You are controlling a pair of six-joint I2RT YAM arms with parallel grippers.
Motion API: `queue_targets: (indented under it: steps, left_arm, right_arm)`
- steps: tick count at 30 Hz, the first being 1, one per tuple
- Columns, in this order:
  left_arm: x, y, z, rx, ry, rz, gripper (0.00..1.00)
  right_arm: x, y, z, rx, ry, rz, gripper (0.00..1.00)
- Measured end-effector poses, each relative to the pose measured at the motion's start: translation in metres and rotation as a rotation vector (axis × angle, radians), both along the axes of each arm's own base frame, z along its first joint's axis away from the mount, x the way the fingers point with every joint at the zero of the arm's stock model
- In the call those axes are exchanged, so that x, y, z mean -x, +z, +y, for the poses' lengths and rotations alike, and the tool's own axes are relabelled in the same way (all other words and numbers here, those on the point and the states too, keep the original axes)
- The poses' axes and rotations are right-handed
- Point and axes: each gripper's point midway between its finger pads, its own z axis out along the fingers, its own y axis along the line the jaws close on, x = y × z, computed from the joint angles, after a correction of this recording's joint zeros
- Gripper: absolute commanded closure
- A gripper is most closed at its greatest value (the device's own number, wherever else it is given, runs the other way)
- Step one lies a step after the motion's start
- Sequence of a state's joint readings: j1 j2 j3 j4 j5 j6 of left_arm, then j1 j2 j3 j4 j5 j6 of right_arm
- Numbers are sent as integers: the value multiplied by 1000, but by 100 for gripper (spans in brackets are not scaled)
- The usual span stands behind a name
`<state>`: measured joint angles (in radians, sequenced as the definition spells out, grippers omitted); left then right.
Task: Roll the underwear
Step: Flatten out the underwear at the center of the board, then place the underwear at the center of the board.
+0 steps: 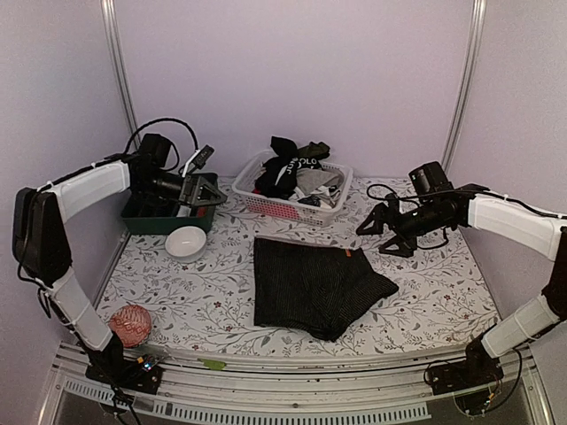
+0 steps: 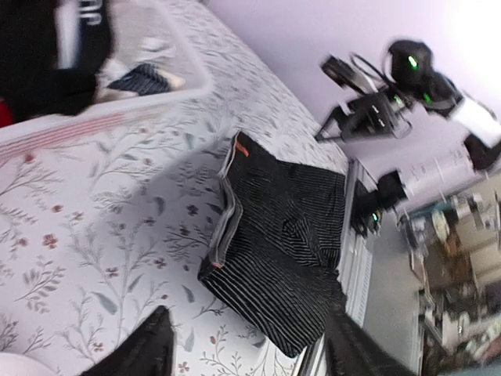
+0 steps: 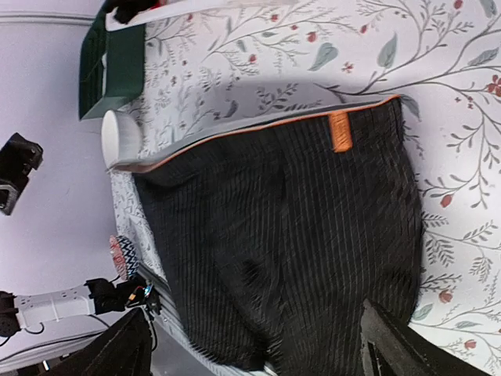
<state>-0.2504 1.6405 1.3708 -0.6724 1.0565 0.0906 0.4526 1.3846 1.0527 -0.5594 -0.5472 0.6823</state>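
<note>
At far left, the left gripper [image 1: 204,191] hangs above the table, over the right end of a dark green bin [image 1: 142,218] that sits by the left wall. Its jaws stand well apart with nothing between them, and its wrist camera looks past the two dark fingers [image 2: 145,348] at the black underwear on the floral cloth. A white bowl [image 1: 186,242] sits just in front of the bin. A reddish ball [image 1: 130,324] lies well nearer, by the front left corner of the table [image 1: 177,297].

At centre back stands a white lattice basket [image 1: 266,205]. It is piled with mixed garments [image 1: 288,168] in black, white and grey, and a black piece with white lettering is draped on top.

Just in front of the basket, at about the middle of the table, a pair of black pinstriped underwear [image 1: 314,285] lies spread flat and unrolled. Its grey waistband, edged in orange, runs along the side towards the basket. A small orange tag [image 3: 340,129] sits at the band near its right end. The leg openings point towards the front edge. Neither arm touches it.

At right, the right gripper [image 1: 374,237] hovers above the cloth beyond the garment's right corner, angled down and to the left. Its jaws are also spread wide and hold nothing. Its wrist view looks down over the underwear, with one dark finger [image 3: 407,348] at each lower corner.
</note>
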Motion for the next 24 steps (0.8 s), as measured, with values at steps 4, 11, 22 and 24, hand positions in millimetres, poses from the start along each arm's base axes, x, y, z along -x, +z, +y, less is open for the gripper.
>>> queue_targets:
  steps: [4,11,22,24]
  left_arm:
    - [-56,-22,33,-107,200,-18,22]
    - [-36,-60,34,-253,182,-113,39]
    - [86,-135,-66,-389,-375,-273,56]
    - [102,-144,-76,-402,-438,-293,57]
  right_arm:
    - [-9,-22,-13,67,-55,54,8]
    - [5,-40,-19,93,-29,41,25]
    - [5,-112,-8,166,57,122,59]
    - [7,-128,-8,192,79,147,62]
